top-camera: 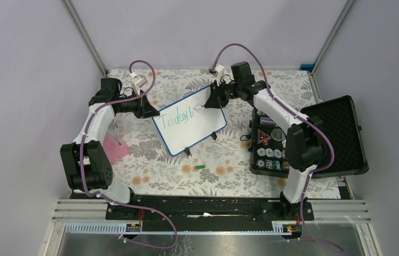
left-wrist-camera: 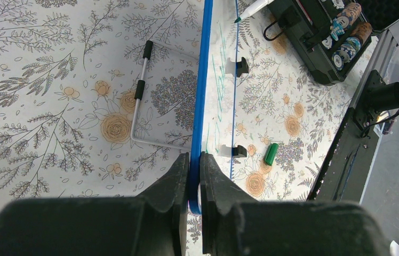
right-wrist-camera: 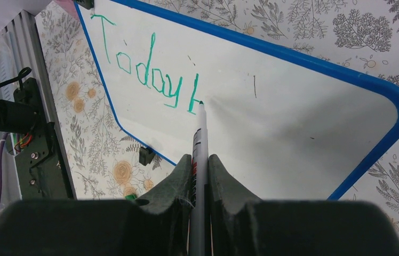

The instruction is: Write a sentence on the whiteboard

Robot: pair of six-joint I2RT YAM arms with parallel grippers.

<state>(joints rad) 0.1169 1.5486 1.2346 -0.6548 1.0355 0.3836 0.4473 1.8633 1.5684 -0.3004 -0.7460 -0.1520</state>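
Observation:
The whiteboard (top-camera: 192, 125), white with a blue frame, stands tilted on the floral table. My left gripper (top-camera: 148, 109) is shut on its left edge; in the left wrist view the blue frame (left-wrist-camera: 204, 80) runs up from between my fingers (left-wrist-camera: 177, 176). Green writing (right-wrist-camera: 144, 72) on the board reads "Today" plus the start of one more letter. My right gripper (top-camera: 213, 100) is shut on a grey marker (right-wrist-camera: 200, 138), whose green tip touches the board just after that last stroke. The board's wire stand (left-wrist-camera: 140, 96) shows behind it.
A green marker cap (top-camera: 200, 167) lies on the table in front of the board. An open black case (top-camera: 314, 136) with small items stands at the right. A pink sheet (top-camera: 114, 149) lies by the left arm. The black base rail (top-camera: 208, 205) runs along the near edge.

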